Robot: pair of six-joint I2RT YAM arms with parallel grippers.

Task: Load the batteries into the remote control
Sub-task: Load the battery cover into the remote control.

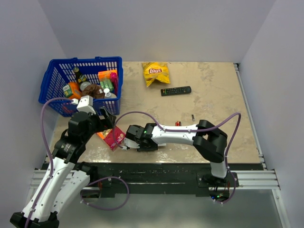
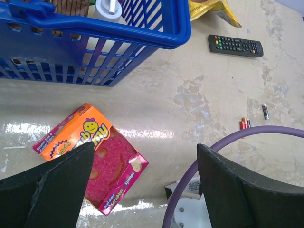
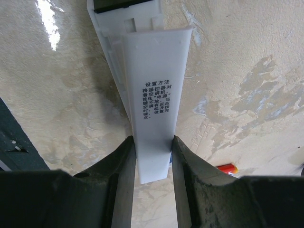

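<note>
My right gripper (image 3: pixel 153 140) is shut on the white back strip (image 3: pixel 156 71) of the slim white remote control (image 3: pixel 100 28). The strip lies along the remote's body, whose dark patch shows at the far end. A red battery (image 3: pixel 227 167) lies on the table just right of my right fingers. In the top view the right gripper (image 1: pixel 129 141) is low at the middle of the table's near side, and red batteries (image 1: pixel 178 123) lie beside the forearm. My left gripper (image 2: pixel 145 156) is open and empty, held above the table; the batteries (image 2: pixel 244 123) show at its right.
A pink and orange sponge pack (image 1: pixel 111 137) lies under the left gripper. A blue basket (image 1: pixel 50 78) of groceries stands at the back left. A black remote (image 1: pixel 175 90) and a yellow chips bag (image 1: pixel 155 72) lie at the back. A small dark grey piece (image 1: pixel 193 117) lies near the batteries.
</note>
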